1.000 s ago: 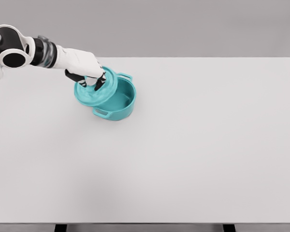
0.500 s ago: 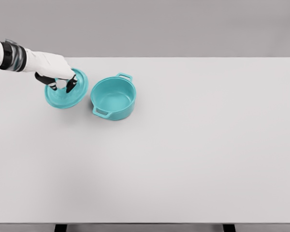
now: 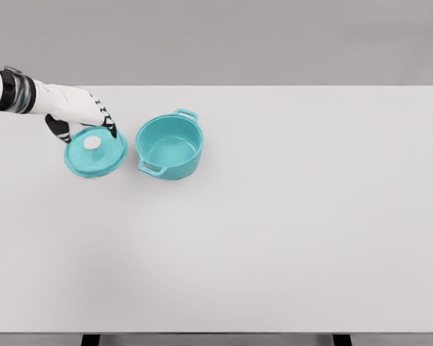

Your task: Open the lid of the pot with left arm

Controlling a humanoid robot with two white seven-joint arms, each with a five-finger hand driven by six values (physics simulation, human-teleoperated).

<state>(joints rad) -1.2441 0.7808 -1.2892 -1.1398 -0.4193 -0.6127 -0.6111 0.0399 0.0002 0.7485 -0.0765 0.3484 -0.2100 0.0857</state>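
Half a second back the lid (image 3: 95,153) hung tilted under the fingers, knob pinched; now it lies flat on the table (image 3: 289,231), a shade lower and further left, and the left hand (image 3: 79,115) has let go and lifted just behind it. A second back it was only half clear of the pot (image 3: 170,146).

The hand's fingers are spread and hold nothing; the dark fingertips (image 3: 111,130) hang over the lid's back rim, and whether they brush it I cannot tell. The white knob shows bare in the middle of the lid.

The lid rests near the table's far left corner, just beside the pot and apart from it, a thin strip of table between them. The pot stands upright and open, its inside empty, one handle toward the far edge, one toward the near edge. Setting the lid to the left, I judge, keeps it on the arm's own side and off the pot mouth.

By my reading the task is as good as done; only drawing the arm back remains. Nothing else lies on the table, and nothing blocks that retreat. The right arm is out of view.
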